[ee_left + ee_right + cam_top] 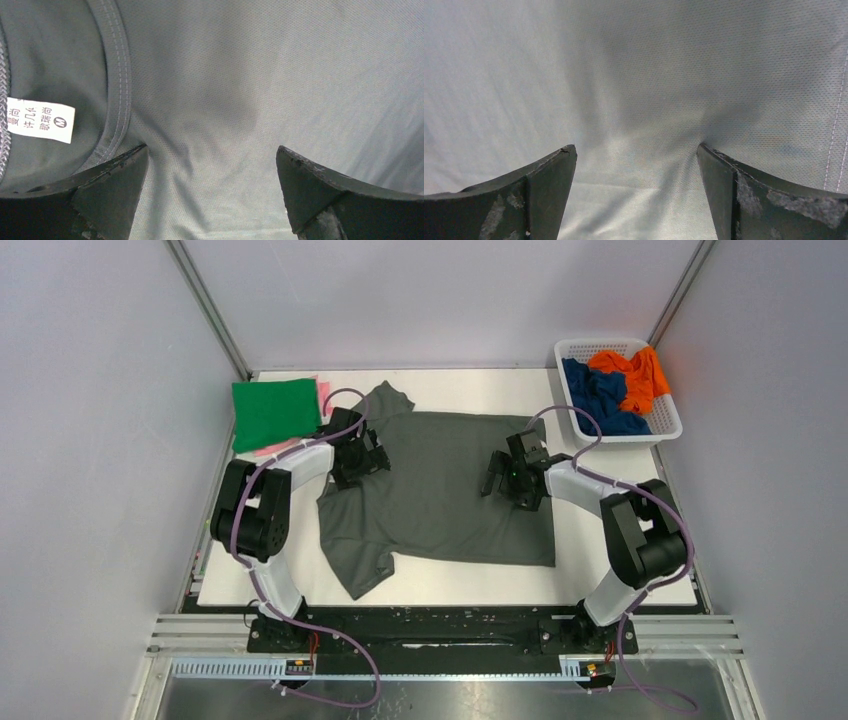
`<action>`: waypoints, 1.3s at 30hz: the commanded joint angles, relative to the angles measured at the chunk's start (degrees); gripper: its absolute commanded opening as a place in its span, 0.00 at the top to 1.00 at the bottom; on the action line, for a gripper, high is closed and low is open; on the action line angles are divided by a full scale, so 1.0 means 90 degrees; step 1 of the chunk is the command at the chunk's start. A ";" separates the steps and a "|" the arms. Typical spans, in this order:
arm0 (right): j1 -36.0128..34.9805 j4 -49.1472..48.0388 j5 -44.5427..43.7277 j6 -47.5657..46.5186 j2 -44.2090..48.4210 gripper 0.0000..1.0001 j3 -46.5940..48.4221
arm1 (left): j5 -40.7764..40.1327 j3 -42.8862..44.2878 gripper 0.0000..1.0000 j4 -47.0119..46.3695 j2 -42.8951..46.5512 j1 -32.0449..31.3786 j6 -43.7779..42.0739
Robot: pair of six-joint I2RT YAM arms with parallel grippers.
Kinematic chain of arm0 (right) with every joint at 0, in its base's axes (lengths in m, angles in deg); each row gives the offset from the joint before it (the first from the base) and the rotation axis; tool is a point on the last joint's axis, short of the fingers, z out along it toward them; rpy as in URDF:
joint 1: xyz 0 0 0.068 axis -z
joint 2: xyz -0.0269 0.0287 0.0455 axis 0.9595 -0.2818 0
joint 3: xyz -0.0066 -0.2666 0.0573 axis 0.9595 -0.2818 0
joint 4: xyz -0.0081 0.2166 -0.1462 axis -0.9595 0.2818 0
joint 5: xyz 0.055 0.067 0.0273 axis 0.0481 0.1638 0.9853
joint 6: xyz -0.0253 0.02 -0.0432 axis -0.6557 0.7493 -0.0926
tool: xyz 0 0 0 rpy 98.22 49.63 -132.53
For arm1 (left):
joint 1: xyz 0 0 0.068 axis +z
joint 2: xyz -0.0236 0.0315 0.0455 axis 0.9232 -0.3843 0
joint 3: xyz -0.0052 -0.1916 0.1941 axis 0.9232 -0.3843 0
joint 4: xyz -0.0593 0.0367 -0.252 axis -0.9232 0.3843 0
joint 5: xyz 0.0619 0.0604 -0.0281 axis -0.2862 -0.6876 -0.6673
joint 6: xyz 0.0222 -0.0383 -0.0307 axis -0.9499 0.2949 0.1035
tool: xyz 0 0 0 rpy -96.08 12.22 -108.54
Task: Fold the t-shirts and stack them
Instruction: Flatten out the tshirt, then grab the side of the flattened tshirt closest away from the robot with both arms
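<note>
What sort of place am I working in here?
Probably a robotics lab test cell, not a home: grey panels enclose a white table, with an aluminium rail along its near edge and a white basket.

Most of the pink t-shirt [323,391] beneath the folded green t-shirt [275,412].

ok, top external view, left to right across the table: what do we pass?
Folded green t-shirt → left gripper → right gripper → white basket. The dark grey t-shirt spans under both grippers, so it is left unplaced.
</note>
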 commanded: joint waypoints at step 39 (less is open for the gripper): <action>0.0462 -0.0048 -0.1963 0.0773 0.5038 0.01 -0.2664 | -0.1610 -0.4100 0.55 0.2071 0.4690 -0.3651 0.2591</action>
